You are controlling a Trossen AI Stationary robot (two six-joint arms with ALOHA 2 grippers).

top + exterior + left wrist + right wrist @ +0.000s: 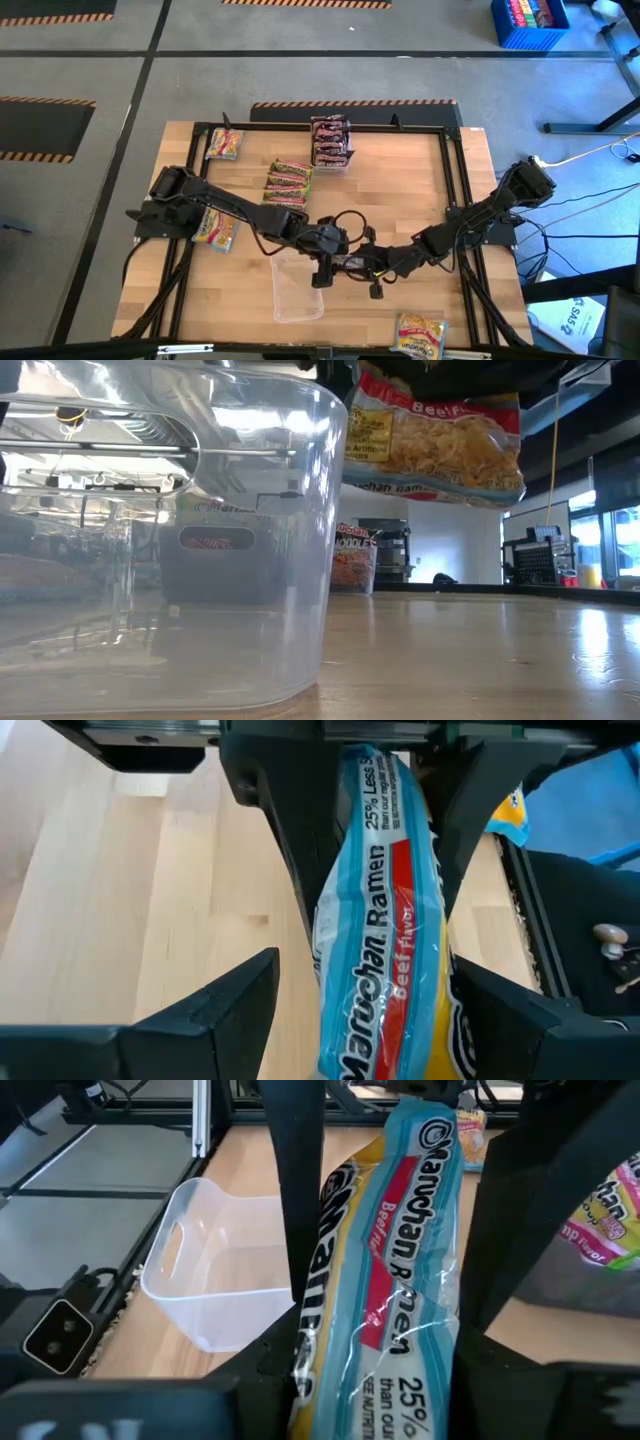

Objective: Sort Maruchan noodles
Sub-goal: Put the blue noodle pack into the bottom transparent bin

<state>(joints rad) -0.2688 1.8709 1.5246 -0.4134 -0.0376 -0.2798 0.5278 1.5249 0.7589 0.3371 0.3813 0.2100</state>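
Observation:
A blue, yellow and red Maruchan packet (385,920) (400,1250) is held up over the middle of the table. It is also seen in the low view (435,445). My left gripper (328,255) (365,960) and right gripper (368,265) (385,1330) face each other there, only the right one shut on the packet. In the high view the arms hide the packet. A clear empty tray (297,290) (215,1270) stands just nearer the table's near edge. Dark brown-red packets (330,140), green-and-orange ones (288,182) and yellow-pink ones (225,143) lie farther back. My left gripper is open around the packet across its width; its fingers (300,1200) are beside the two long edges (335,1210). It comes slanting down from the table's left. The packet is bowed between the fingers and lifted clear of the table. My right gripper pinches the same packet across its width, its fingers (300,850) against the long edges (345,850), coming level from the table's right. The packet's face is curved between them. In the low view it hangs clear above the wood.
One yellow-pink packet (215,230) lies under my left arm and another (420,333) (610,1220) at the near edge. A black frame (455,180) runs around the wooden table top. Bare wood lies between the tray and the right frame rail.

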